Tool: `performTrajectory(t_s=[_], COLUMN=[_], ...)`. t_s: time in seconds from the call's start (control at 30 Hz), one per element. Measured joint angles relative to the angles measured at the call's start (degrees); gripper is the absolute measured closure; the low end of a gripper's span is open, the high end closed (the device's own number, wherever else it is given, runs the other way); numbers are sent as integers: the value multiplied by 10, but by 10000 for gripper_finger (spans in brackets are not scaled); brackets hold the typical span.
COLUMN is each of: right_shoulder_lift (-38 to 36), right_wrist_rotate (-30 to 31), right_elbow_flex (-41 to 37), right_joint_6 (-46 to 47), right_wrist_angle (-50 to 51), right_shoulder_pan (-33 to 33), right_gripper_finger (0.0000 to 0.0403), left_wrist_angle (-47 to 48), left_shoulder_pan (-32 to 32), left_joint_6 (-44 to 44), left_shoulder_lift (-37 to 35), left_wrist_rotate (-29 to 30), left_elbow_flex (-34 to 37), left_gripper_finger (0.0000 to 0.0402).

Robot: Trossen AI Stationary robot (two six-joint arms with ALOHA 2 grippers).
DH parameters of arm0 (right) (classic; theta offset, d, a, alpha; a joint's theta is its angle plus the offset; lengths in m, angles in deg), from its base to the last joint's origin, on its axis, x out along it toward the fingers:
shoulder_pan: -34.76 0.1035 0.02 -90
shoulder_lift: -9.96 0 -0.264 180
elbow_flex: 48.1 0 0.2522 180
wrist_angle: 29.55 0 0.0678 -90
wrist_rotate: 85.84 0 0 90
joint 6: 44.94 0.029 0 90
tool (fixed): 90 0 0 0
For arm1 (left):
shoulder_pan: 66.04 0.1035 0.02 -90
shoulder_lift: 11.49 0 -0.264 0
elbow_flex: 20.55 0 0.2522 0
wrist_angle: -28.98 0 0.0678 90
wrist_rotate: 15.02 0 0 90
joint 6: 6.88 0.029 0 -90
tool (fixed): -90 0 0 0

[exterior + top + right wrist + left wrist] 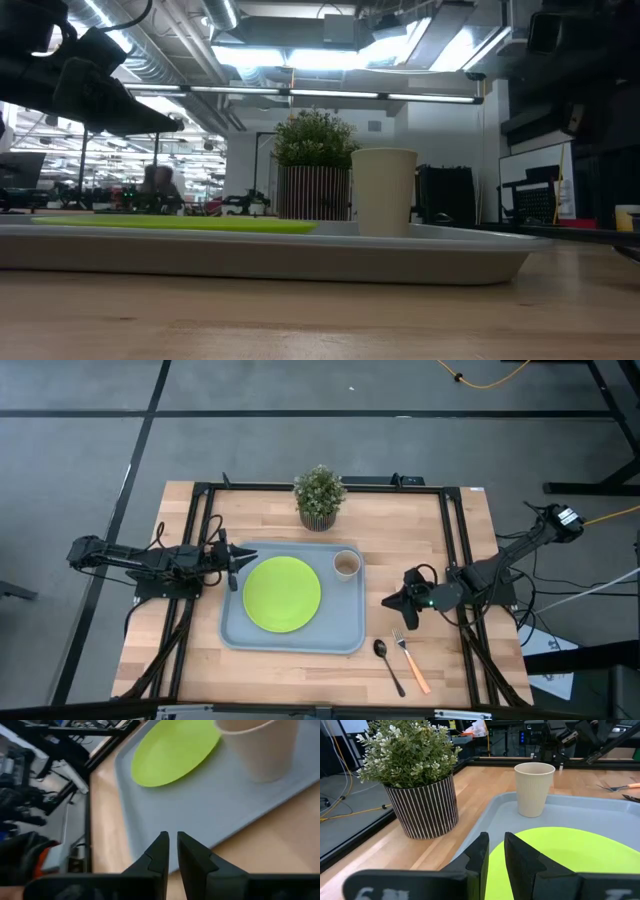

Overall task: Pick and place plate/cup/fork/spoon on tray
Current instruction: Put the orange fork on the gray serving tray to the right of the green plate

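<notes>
The grey-blue tray [240, 632] lies mid-table. The lime-green plate [283, 593] lies flat in it. The beige cup [347, 564] stands upright in the tray's far right corner. The dark spoon [388, 663] and the orange-handled fork [411, 660] lie side by side on the table, right of the tray's near right corner. My left gripper [235, 566] is shut and empty, held above the tray's left rim, pointing at the plate [570, 860]. My right gripper [388, 600] is shut and empty, just right of the tray [210, 815], above the table.
A potted plant [319, 495] in a striped pot stands just beyond the tray's far edge. Black frame rails run along the table's left, right and far sides. Bare wood lies in front of the tray and around the spoon and fork.
</notes>
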Motion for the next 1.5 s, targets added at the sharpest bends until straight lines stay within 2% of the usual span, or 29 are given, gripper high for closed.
performTrajectory(t_s=[0.17,0.33,0.47,0.6,0.67,0.77,0.93,1.07,1.33,1.5], right_shoulder_lift=[4,54,132,233,279,335,384,403,406,406], right_wrist_rotate=[-2,-3,-29,-120,-158,-164,-174,-174,-173,-167], right_elbow_flex=[44,119,206,299,333,362,367,367,367,367], right_joint_6=[0,29,188,350,390,422,493,496,534,541], right_wrist_angle=[-2,47,196,375,440,495,472,436,504,501], right_shoulder_pan=[32,72,99,129,146,166,182,183,174,173], right_gripper_finger=[360,361,361,361,361,361,361,361,363,371], left_wrist_angle=[0,0,0,0,0,0,0,0,0,0], left_shoulder_pan=[0,0,0,0,0,0,0,0,0,0], left_joint_6=[0,0,0,0,0,0,0,0,0,0], left_shoulder_lift=[0,0,0,0,0,0,0,0,0,0], left_wrist_rotate=[0,0,0,0,0,0,0,-1,-1,-2], left_elbow_flex=[0,0,0,0,0,0,0,0,0,0], left_gripper_finger=[348,348,348,348,348,348,348,348,348,348])
